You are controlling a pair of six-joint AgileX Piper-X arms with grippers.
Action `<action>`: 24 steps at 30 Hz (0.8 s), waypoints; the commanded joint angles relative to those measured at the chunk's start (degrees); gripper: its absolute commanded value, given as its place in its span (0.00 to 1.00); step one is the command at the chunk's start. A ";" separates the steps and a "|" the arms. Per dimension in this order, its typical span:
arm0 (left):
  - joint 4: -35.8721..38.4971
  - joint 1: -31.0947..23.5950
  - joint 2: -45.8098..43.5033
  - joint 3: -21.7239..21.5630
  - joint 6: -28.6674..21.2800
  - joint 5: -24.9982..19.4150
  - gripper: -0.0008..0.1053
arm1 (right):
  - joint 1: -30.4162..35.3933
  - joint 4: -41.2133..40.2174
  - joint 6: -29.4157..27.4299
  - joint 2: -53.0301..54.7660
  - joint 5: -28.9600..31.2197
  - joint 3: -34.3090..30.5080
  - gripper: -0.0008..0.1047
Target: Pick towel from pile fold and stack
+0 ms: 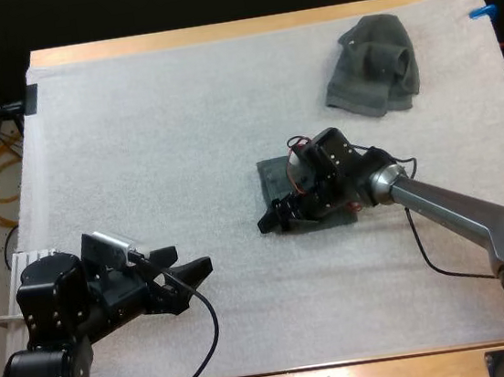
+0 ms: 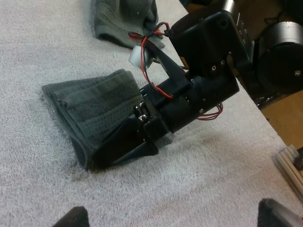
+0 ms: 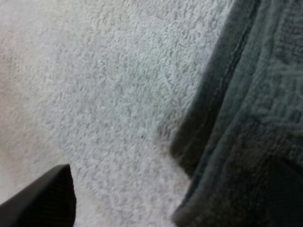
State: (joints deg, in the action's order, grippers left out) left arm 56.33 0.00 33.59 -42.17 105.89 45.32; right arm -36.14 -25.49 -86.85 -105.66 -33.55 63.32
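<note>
- The folded towel (image 1: 273,175) lay flat on the white mat (image 1: 160,117), a little to the right of the middle in the high view, with its straight left edge running from far to near.
- The right arm covered most of it there, so I could not tell its long axis from that view.
- In the left wrist view the folded towel (image 2: 90,104) showed as a thick pad of several layers, with one corner pointing away from the right pincer.
- In the right wrist view the layered edge of the folded towel (image 3: 255,118) ran beside bare mat.
- The right pincer (image 1: 279,217) lay low at the near left corner of this towel, pointing toward the left side of the surface (image 1: 215,35).
- It was released: one of its fingers (image 3: 42,198) stood over bare mat, apart from the towel's edge, and held nothing.
- From the left wrist view the right pincer (image 2: 128,146) rested against the near side of the pad.
- The crumpled towel (image 1: 373,65) sat as a loose lump near the far right corner of the mat, well apart from the folded one.
- It showed also in the left wrist view (image 2: 123,21), beyond the right arm.
- The left pincer (image 1: 190,259) hung over the near left part of the mat, pointing toward the folded towel but well apart from it.
- Its fingers (image 2: 71,218) were spread wide and held nothing.
</note>
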 commanded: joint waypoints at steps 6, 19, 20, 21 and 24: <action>-1.10 0.27 -0.04 -0.06 0.14 0.35 0.66 | -0.09 -1.27 0.95 3.19 -3.53 -0.13 0.76; -10.61 0.27 7.44 -0.06 0.71 0.36 0.66 | -0.09 -14.59 -1.82 28.50 9.58 -0.13 0.76; -11.51 0.27 8.41 -0.06 0.85 0.29 0.66 | -0.09 -15.36 -1.83 30.38 11.24 -0.13 0.76; -12.24 0.27 9.26 -0.06 1.13 -0.28 0.66 | -0.09 -16.05 -1.82 31.98 13.00 -0.13 0.76; -14.41 0.27 12.65 -0.06 2.45 -3.17 0.66 | -0.09 -18.92 -1.76 36.75 18.72 -0.13 0.76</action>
State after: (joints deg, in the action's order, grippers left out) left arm 43.02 0.00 45.99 -42.17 107.59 43.18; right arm -36.14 -43.40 -87.85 -69.60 -16.15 63.01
